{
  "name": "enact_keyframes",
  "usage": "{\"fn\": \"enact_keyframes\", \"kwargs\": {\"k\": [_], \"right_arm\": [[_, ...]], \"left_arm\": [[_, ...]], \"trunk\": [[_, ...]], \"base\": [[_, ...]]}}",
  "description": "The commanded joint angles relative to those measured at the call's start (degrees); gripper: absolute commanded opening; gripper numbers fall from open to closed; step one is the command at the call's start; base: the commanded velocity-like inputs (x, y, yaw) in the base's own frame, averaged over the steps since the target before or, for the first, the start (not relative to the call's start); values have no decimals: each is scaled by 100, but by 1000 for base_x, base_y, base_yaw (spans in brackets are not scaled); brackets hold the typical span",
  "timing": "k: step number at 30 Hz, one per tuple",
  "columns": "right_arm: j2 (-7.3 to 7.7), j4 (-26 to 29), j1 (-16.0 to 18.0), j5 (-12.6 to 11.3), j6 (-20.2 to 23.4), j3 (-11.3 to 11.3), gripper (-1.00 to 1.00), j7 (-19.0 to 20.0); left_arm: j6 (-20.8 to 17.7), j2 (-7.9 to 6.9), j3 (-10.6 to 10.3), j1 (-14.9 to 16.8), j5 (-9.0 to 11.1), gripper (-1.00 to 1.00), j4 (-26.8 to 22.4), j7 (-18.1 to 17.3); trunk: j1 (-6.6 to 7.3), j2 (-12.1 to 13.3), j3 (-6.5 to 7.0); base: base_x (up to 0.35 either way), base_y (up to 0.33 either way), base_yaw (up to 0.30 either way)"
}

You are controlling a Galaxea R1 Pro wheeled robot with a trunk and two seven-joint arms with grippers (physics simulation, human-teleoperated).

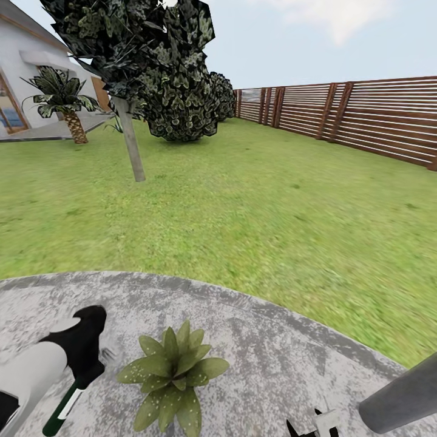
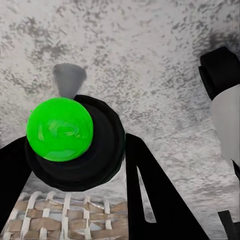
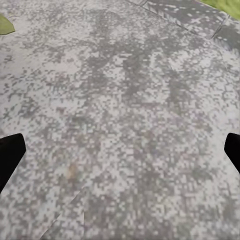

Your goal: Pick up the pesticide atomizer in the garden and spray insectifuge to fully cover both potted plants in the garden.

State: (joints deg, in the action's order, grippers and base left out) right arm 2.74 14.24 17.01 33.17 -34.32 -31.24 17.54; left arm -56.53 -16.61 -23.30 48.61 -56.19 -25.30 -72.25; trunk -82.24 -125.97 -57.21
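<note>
The left claw [image 2: 75,165] grips the green-capped sprayer [image 2: 60,129] just beside the potted plant [image 1: 173,373] on the paving [image 1: 273,352], the right claw [image 3: 120,150] gapes empty, and a badly aimed nozzle could miss leaves.

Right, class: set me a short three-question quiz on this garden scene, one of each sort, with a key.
1. True or false: the black right gripper is shut on a green leaf.
2. Multiple choice: the small potted plant with pointed green leaves stands on (A) the green lawn, (B) the grey speckled paving, (C) a wooden deck.
3. Fill in: the pesticide atomizer with the bright green round top sits between the fingers of the ___ gripper.

Key: 1 false, it is open over bare paving; 2 B; 3 left.
</note>
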Motion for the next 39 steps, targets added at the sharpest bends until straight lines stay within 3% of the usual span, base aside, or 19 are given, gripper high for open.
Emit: {"fn": "enact_keyframes", "kwargs": {"k": [1,8,10,12,14,18,22,26,29,32,35,37,39], "right_arm": [[-2,-1,4,15,-18,-49,100,48],[-2,-1,4,15,-14,-49,100,48],[-2,-1,4,15,-14,-49,100,48],[-2,-1,4,15,-14,-49,100,48],[-2,-1,4,15,-14,-49,100,48],[-2,-1,4,15,-14,-49,100,48],[-2,-1,4,15,-14,-49,100,48],[-2,-1,4,15,-15,-49,100,48],[-2,-1,4,15,-15,-49,100,48],[-2,-1,4,15,-17,-49,100,48],[-2,-1,4,15,-16,-49,100,48],[-2,-1,4,15,-17,-49,100,48],[-2,-1,4,15,-15,-49,100,48]], "left_arm": [[-43,-6,-19,-21,-40,-100,-11,34],[-42,47,-17,-36,43,-100,-8,211],[-42,151,-15,-36,50,-100,-9,211],[-44,351,0,-36,54,-100,-27,201],[-48,408,25,-36,70,-100,-62,169],[-32,423,215,-36,299,-100,-95,122],[-18,379,334,-15,371,-100,-104,104],[59,430,369,52,387,-100,-107,-106],[105,457,333,81,322,-100,-119,-394],[108,471,312,160,282,-100,-125,-464],[107,481,307,321,91,-100,-125,-478],[102,635,309,397,-245,-100,-125,-482],[99,800,309,424,-378,-100,-125,-487]], "trunk": [[1,-2,-5],[1,-2,-5],[1,-2,-5],[1,-2,-5],[1,-2,-5],[1,-2,-5],[1,-2,-5],[1,-2,-5],[1,-2,-5],[1,-2,-5],[1,-2,-5],[1,-2,-5],[1,-2,-5]], "base": [[0,0,0],[0,0,0],[0,0,0],[0,0,0],[0,0,0],[0,0,0],[0,0,0],[0,0,0],[0,0,0],[0,0,0],[0,0,0],[0,0,0],[0,0,0]]}}
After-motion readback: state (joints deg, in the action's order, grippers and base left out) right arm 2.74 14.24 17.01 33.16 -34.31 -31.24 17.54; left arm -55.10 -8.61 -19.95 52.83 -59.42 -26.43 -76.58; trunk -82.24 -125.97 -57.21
